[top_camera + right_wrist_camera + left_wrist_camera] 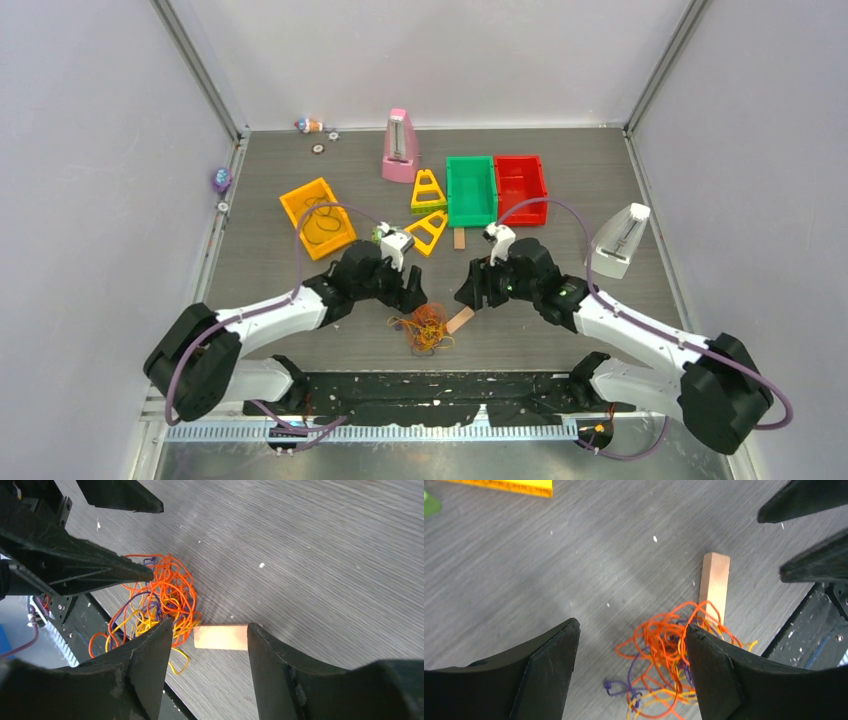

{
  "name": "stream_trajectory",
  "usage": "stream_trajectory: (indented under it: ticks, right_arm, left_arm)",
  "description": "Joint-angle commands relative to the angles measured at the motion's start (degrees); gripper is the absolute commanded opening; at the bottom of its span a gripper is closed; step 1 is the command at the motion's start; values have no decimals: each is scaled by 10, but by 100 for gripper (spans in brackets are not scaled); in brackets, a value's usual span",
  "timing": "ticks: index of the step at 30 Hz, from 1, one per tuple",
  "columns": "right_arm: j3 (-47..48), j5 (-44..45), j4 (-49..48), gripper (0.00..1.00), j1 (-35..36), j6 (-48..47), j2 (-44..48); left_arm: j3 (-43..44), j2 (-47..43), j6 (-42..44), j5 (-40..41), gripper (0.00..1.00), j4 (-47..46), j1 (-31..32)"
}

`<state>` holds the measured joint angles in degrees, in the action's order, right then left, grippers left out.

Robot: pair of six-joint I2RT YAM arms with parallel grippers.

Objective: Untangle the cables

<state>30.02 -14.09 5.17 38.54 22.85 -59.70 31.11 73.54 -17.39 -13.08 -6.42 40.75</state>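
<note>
Looking down from the top camera, the cables (428, 328) are one messy knot of orange, yellow and purple cords. It sits on the counter (260, 260) close to the near edge, about halfway along it, between the two arms. A small wooden stick (460, 320) lies flat right beside the knot on its right, and the left wrist view shows a couple of orange loops draped over one end of it.

The left gripper (631, 627) hangs over the knot with its fingers spread wide and nothing pinched. Most of the tangle shows in the gap, and some of it disappears behind one finger (714, 675). I can't tell if that finger actually touches the cords.

The right gripper (210, 626) comes in from the other side with its fingers apart too. The stick's end shows in the gap and the knot sits just off to one side, so it doesn't look clamped on anything. The two grippers face each other, close together, above the knot.

Further back:
- A yellow bin (336, 210) sits toward the left edge with a thin dark cord (322, 212) looped inside.
- A green bin (470, 160) and a red bin (520, 159) sit side by side toward the far edge.
- A pink metronome (400, 147) stands just left of the green bin.
- Two yellow triangles (428, 190) lie between the yellow and green bins.
- A white metronome (620, 240) is near the right edge.
</note>
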Motion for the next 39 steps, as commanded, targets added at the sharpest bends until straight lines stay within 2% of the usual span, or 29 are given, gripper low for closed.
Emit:
stream_trajectory:
  ticks: [1, 6, 11, 13, 14, 16, 25, 27, 32, 35, 39]
  right_arm:
    - [5, -50, -109, 61, 18, 12, -58]
    - [29, -51, -137, 55, 46, 20, -134]
    - [55, -46, -152, 44, 71, 27, -206]
    - [59, -48, -162, 35, 78, 31, -222]
    - [62, -48, -164, 23, 81, 33, -227]
    - [62, -47, -169, 8, 85, 38, -220]
    - [45, -5, -145, 5, 88, 41, -80]
    - [51, -4, -132, 5, 88, 42, -67]
    - [66, 54, -71, 5, 88, 41, -10]
    - [85, 163, -14, 5, 88, 40, 62]
    - [124, 263, 70, 5, 88, 26, 147]
  left_arm:
    - [-46, -71, -24, -6, 80, -31, -1]
    - [-80, -150, -33, 29, 82, -22, -1]
    - [-104, -174, -44, 23, 82, -19, -1]
    - [-105, -161, -45, 12, 82, -19, -1]
    - [-104, -152, -44, 6, 82, -18, -1]
    - [-97, -123, -41, -6, 82, -17, 0]
    - [-23, 15, -32, -72, 83, 7, 0]
    - [-2, 52, -31, -87, 77, 18, 0]
    - [53, 126, -19, -63, 39, 100, 0]
    - [52, 120, -19, -40, 32, 109, 0]
    - [42, 97, -25, 12, 25, 116, 0]
